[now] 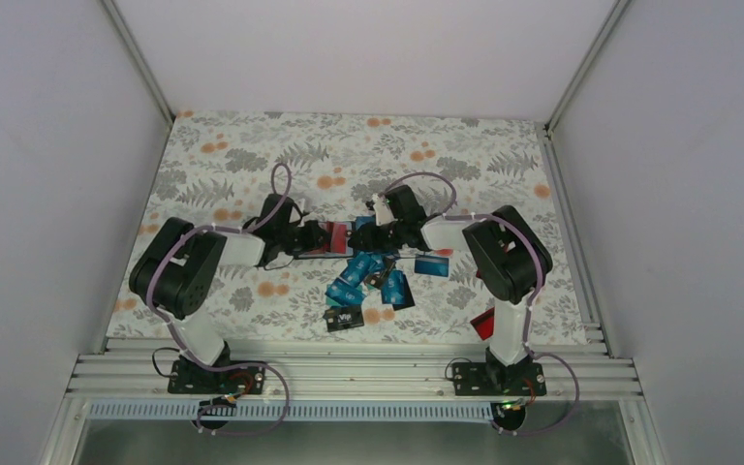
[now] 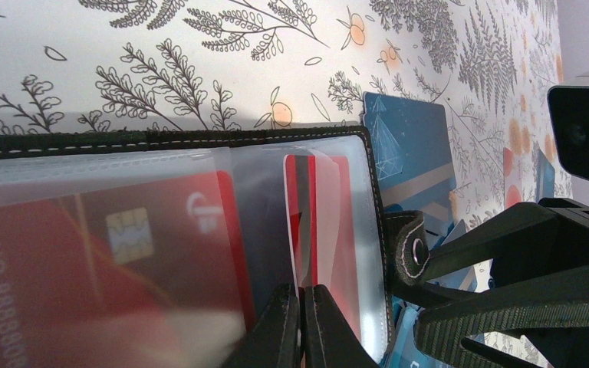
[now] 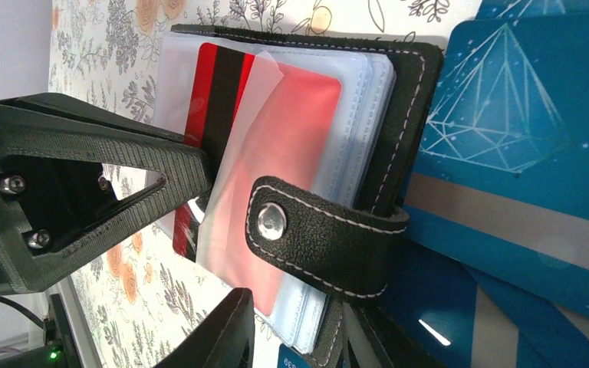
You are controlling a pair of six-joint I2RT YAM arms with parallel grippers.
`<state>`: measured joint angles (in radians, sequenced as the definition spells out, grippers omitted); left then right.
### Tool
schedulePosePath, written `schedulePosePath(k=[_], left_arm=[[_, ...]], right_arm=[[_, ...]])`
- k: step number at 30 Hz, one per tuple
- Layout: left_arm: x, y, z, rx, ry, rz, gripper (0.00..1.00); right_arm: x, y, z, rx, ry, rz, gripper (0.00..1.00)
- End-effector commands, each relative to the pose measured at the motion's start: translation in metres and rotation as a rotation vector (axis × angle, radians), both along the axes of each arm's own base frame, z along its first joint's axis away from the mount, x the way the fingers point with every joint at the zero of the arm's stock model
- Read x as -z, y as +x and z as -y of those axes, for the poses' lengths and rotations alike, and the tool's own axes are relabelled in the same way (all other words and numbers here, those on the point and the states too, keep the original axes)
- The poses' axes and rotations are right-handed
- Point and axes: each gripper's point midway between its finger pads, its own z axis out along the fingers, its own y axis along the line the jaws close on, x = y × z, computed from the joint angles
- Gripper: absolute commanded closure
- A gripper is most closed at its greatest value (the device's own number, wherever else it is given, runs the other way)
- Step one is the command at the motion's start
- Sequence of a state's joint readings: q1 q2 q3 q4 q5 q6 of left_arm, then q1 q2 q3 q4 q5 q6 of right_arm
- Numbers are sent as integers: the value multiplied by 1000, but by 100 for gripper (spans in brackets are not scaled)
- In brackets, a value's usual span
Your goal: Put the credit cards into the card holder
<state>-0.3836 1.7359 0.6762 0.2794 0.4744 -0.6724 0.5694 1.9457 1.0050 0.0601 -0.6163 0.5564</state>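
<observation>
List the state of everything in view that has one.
card holder: open, strap unsnapped
red card: partly inside a clear sleeve
left gripper: shut, tips at the red card's edge
right gripper: part open at the card holder by its strap
loose credit cards: scattered outside the card holder

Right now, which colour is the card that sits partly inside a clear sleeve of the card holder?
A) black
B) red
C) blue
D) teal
B: the red card, its black stripe showing, lies half under a clear sleeve of the card holder; the blue cards lie outside it.
</observation>
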Motion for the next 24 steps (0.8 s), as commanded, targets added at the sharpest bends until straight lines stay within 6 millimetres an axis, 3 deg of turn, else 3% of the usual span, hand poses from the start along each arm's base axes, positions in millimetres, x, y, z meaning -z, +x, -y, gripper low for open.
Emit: schedulePosePath(k=[1, 15, 24], left_arm=[[26, -21, 2, 31, 24, -114, 98], [29, -24, 16, 40, 13, -160, 98], [43, -34, 13, -26, 27, -270, 97]], right_arm=[[-6, 7, -6, -11, 23, 9, 69], [-8, 7, -10, -23, 49, -2, 71], [-8, 6, -10, -19, 60, -9, 72]])
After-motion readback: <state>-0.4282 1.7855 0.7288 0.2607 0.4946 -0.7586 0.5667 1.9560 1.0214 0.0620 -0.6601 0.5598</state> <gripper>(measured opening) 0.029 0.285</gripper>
